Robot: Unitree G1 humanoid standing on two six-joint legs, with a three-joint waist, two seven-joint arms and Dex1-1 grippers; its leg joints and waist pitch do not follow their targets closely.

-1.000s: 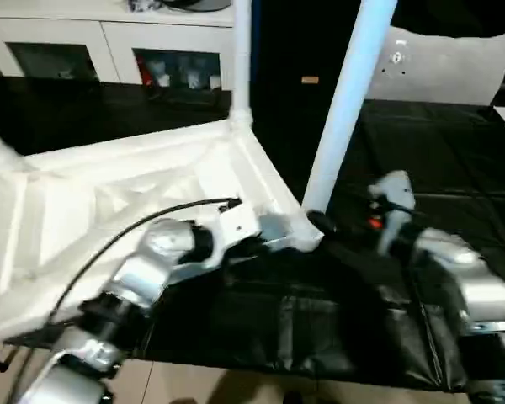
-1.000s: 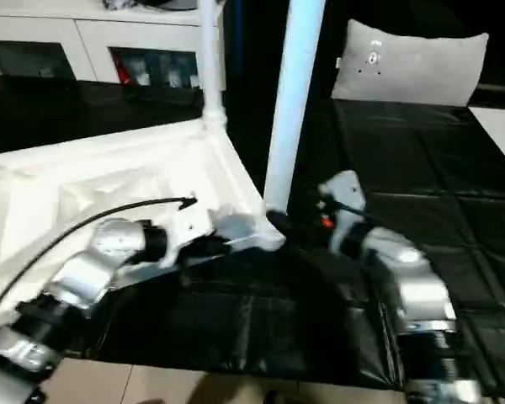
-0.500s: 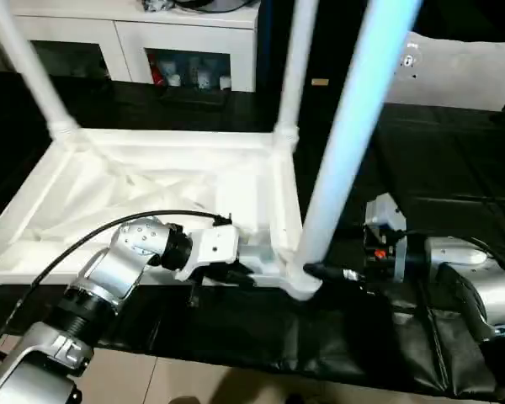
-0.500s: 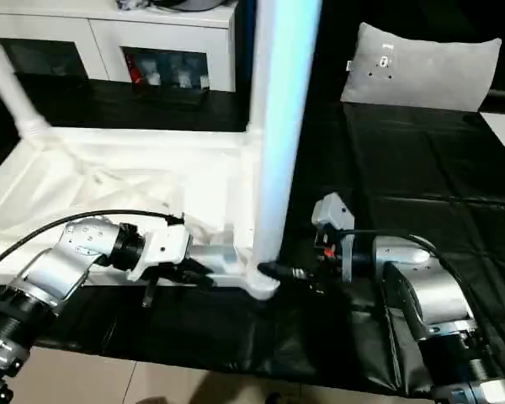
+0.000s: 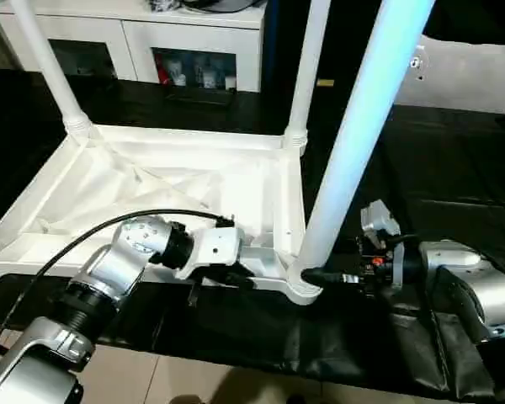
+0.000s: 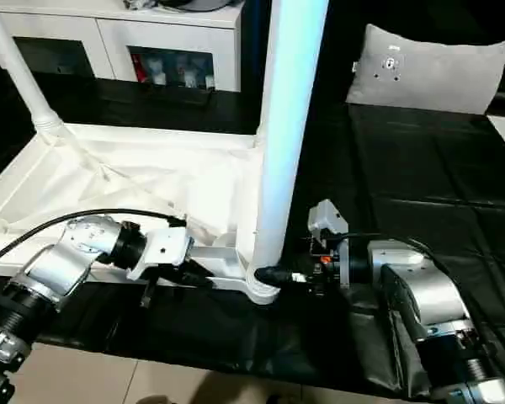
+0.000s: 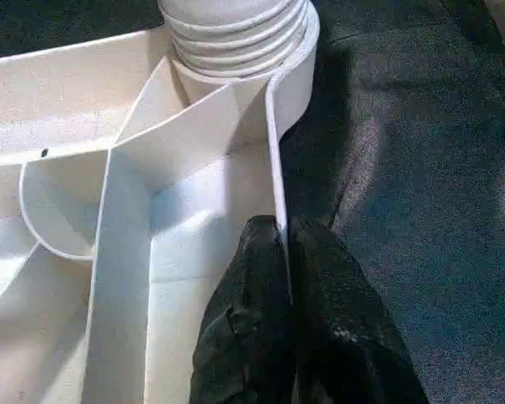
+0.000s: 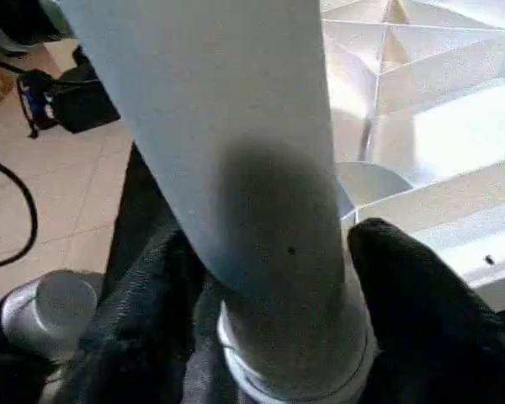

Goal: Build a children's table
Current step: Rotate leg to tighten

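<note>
The right gripper had its fingers around the near leg at its socket, their grip not certain; a slip could tilt it. The left gripper pinched the upturned tabletop rim, fingers clenched. The tabletop's length ran along the bench; legs pointed up.

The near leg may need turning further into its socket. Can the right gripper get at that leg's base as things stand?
Probably yes: the right gripper is already at the near leg, one of its fingers on either side just above the socket, nothing between.
</note>
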